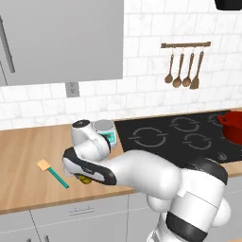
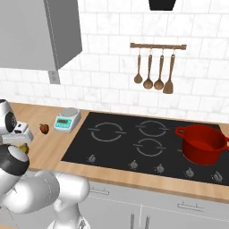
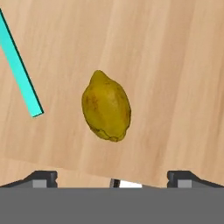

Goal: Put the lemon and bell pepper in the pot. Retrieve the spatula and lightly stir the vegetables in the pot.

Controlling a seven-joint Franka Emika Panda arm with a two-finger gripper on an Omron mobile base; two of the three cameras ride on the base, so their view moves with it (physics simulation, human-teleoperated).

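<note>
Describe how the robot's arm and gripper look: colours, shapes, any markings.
The arm is made of glossy white, rounded, bulbous segments linked by dark, near-black joint bands, with a dark cap at the wrist. The gripper ends in two small dark, blocky fingertips with grey faces. No cables or readable markings show.

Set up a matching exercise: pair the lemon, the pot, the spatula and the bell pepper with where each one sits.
Things:
1. lemon
2. pot
3. spatula
4. bell pepper

Places:
A. hanging from the wall rail beside the three wooden spoons
B. on the wooden counter, just left of the kitchen scale
C. on the right side of the black cooktop
D. on the wooden counter, below the open gripper

Pairs: 1-D, 2-C, 3-A, 4-B
</note>
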